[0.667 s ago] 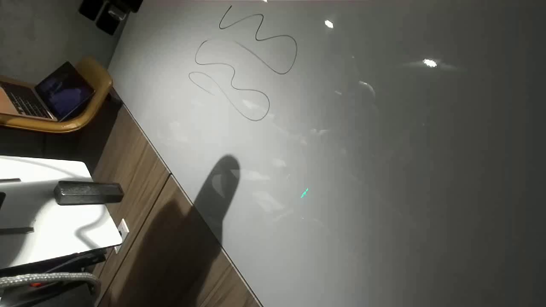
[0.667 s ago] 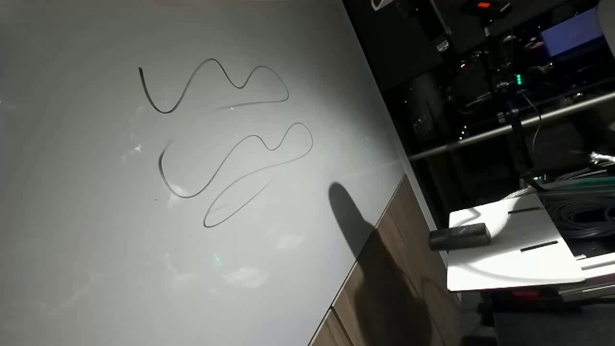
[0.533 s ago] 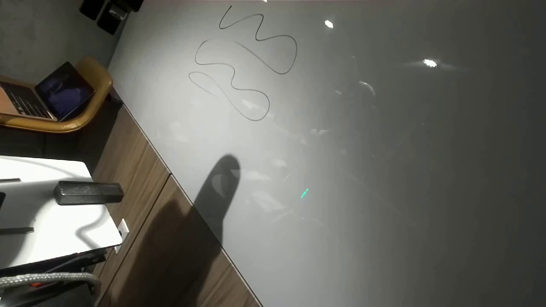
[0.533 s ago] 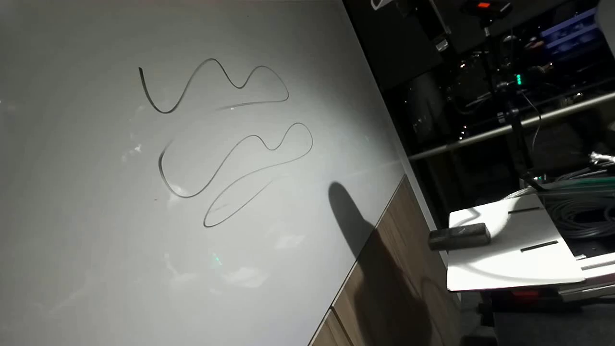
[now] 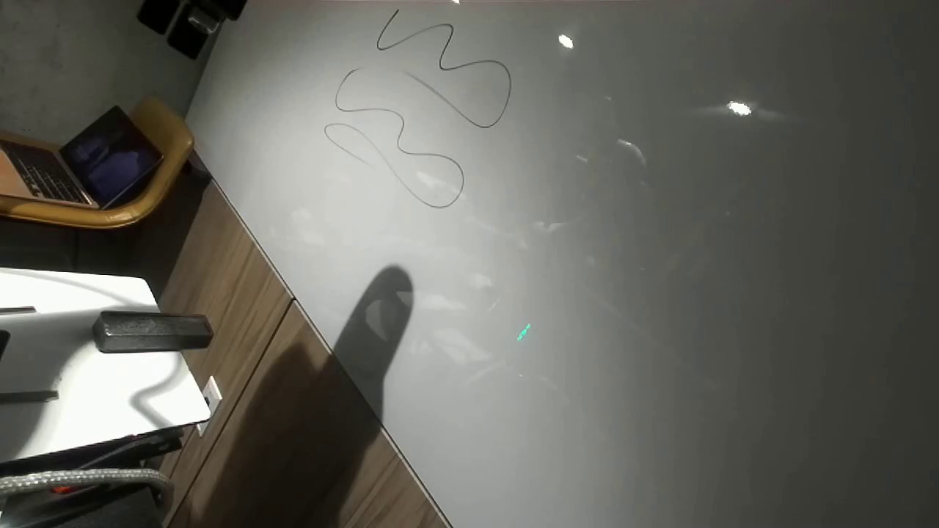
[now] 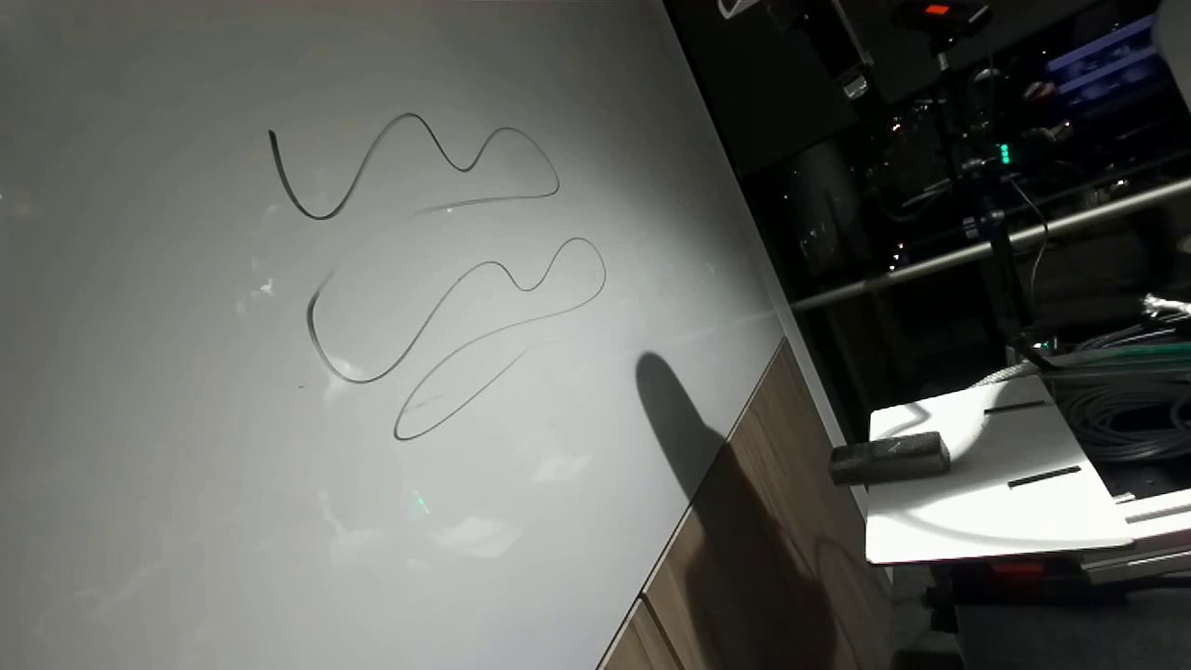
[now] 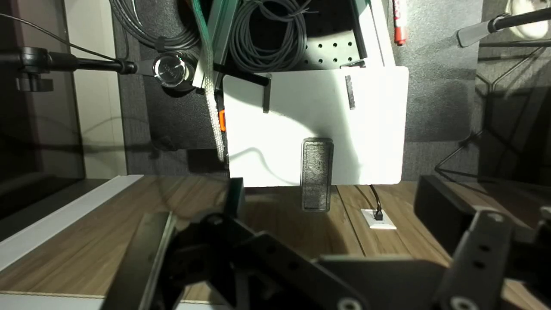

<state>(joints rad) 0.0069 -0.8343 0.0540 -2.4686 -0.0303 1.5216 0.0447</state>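
wrist view: black block overhangs white shelf, long axis across edge.

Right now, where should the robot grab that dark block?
Probably grip the dark block across its middle, coming from above: it lies flat on the white panel, long and narrow, one end seeming to poke past the edge. The open pincer could straddle that width.

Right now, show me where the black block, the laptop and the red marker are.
Black block (image 7: 317, 174): wrist view, middle of the face toward the camera.
Laptop (image 5: 106, 160): in an exterior view, on its screen.
Red marker (image 7: 400, 20): wrist view, on its barrel near the red end.
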